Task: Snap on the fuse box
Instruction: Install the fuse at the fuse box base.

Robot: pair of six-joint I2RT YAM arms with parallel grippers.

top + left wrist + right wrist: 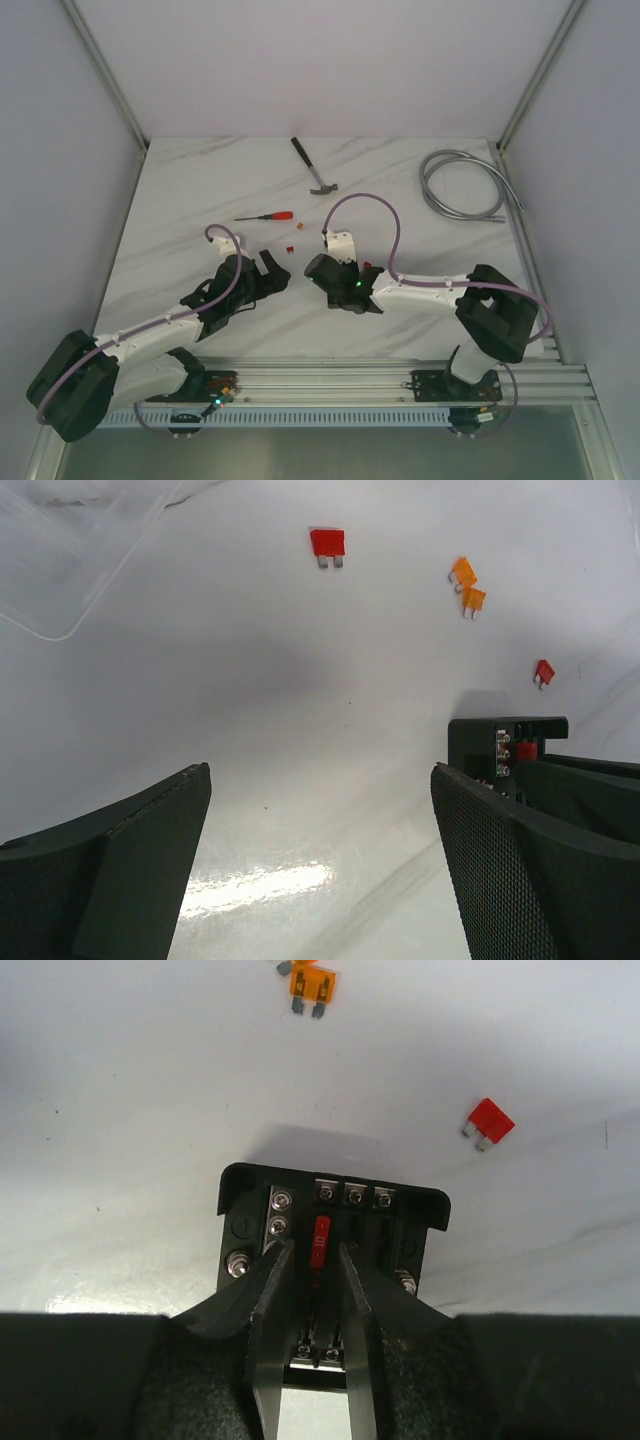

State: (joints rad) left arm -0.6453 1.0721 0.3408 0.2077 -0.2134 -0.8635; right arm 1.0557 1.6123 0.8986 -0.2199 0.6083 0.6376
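The fuse box (242, 1222) is a small black square box lying open on the white table, with screws and slots inside. One red fuse (320, 1232) sits in a slot. My right gripper (316, 1248) is right over the box, its fingers a little apart on either side of that fuse, with dark gaps between. In the top view the right gripper (338, 278) hides the box. My left gripper (320, 780) is wide open and empty, just left of the box (505, 742); it also shows in the top view (272, 272).
Loose fuses lie beyond the box: two orange fuses (466, 585), a red fuse (327, 544) and a smaller red fuse (544, 671). A clear plastic piece (60, 570) lies far left. A red-handled screwdriver (268, 216), a hammer (313, 167) and a coiled grey cable (465, 185) lie further back.
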